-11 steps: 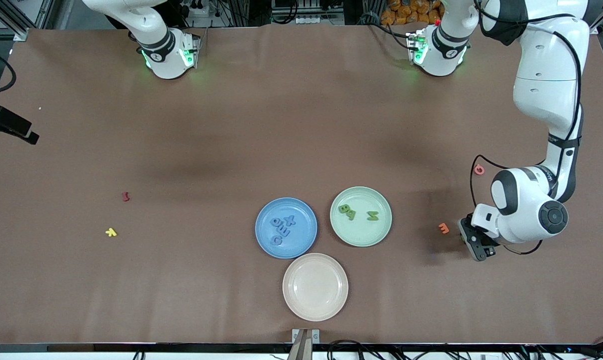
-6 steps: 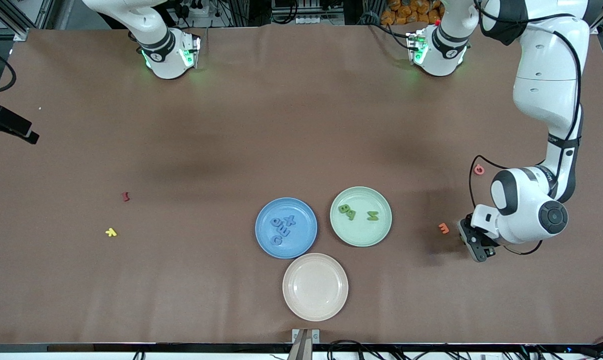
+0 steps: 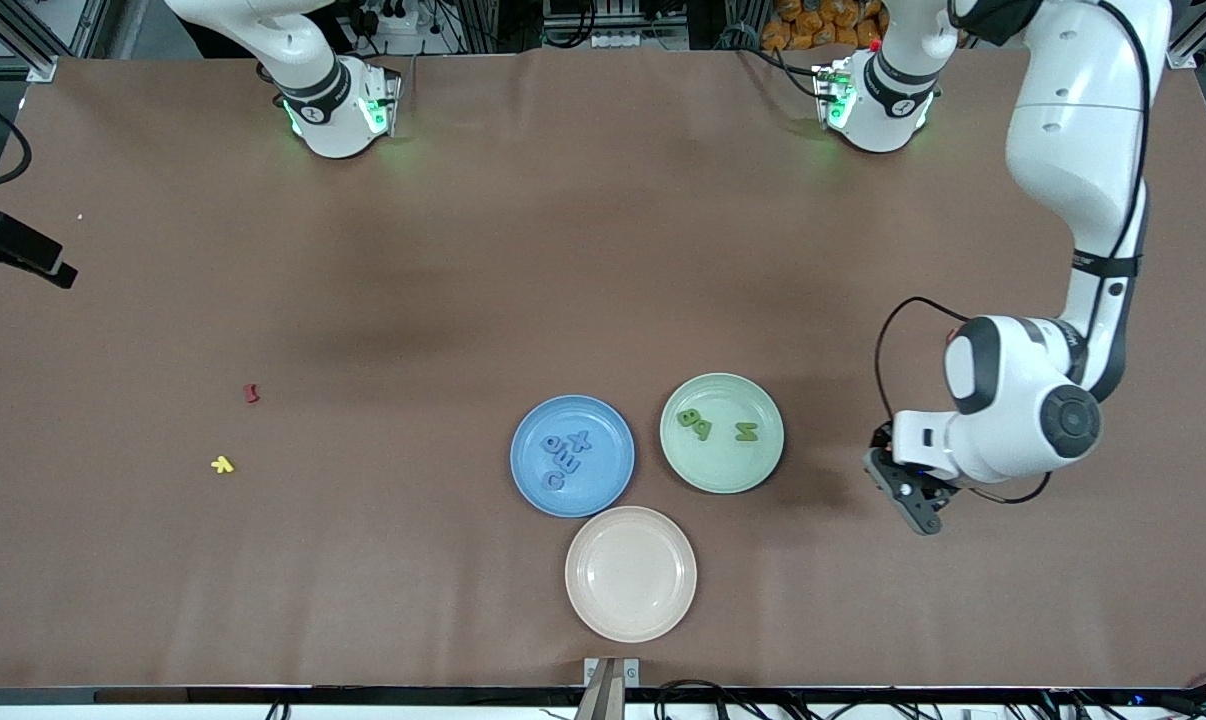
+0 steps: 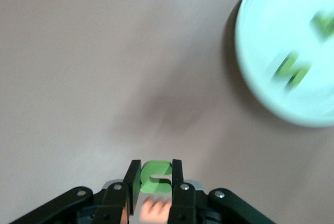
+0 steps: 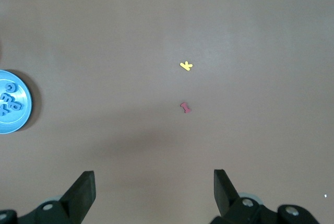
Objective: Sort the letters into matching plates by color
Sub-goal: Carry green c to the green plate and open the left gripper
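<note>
Green foam letter [image 4: 155, 176] pinched in left claw [image 4: 155, 182] over bare counter [image 3: 523, 260] beside pale mint-green round plate [image 3: 763, 465], toward left arm's end; next: carry over plate, release. Right claw [image 5: 154, 190] waits, spread.

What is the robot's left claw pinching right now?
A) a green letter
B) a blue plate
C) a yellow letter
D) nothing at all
A: the left wrist view shows the left gripper shut on a green letter, near the green plate.
</note>
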Motion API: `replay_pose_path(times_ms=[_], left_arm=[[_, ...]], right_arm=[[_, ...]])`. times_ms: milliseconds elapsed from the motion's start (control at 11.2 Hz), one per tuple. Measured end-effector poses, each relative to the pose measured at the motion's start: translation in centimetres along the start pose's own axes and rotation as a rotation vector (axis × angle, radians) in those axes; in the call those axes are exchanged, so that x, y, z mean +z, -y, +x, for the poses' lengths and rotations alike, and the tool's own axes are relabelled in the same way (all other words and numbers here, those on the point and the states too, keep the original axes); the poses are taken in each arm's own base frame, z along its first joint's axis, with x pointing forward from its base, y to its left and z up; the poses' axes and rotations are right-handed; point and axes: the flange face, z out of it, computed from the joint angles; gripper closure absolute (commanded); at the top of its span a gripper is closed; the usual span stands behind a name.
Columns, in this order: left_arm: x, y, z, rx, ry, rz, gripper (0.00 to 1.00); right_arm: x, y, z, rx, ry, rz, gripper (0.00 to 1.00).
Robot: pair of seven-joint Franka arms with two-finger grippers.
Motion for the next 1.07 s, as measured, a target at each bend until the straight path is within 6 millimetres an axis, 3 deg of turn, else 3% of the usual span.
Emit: replay_pose_path(times_ms=[178, 356, 444, 533, 622, 800, 1067], left_arm=[[-0.3, -5.5, 5.3, -0.127, -0.005, -0.006, 1.0], [0.7, -10.5, 8.9, -0.263, 0.007, -0.02, 1.0], [1.5, -13.1, 10.4, -0.334, 0.018, -0.03, 0.86], [2.4, -15.6, 11.8, -0.394, 0.03, -0.037, 0.48], [3.0, -17.2, 12.7, -0.426, 0.035, -0.04, 0.0], [3.1, -17.7, 13.1, -0.486, 0.032, -0.04, 0.0], [1.0, -17.2, 13.5, -0.559, -0.002, -0.031, 0.0]], right_arm=[[0.1, -0.1, 0.1, 0.002, 0.001, -0.001, 0.0], [0.2, -0.2, 0.1, 0.005, 0.001, -0.002, 0.0], [0.2, -0.3, 0.1, 0.005, 0.001, -0.003, 0.0], [0.2, -0.3, 0.2, 0.005, 0.002, -0.003, 0.0], [0.3, -0.2, 0.2, 0.005, 0.003, -0.003, 0.0], [0.5, -0.1, 0.4, 0.004, 0.003, -0.004, 0.0], [0.9, 0.0, 0.6, 0.004, 0.008, -0.007, 0.0]])
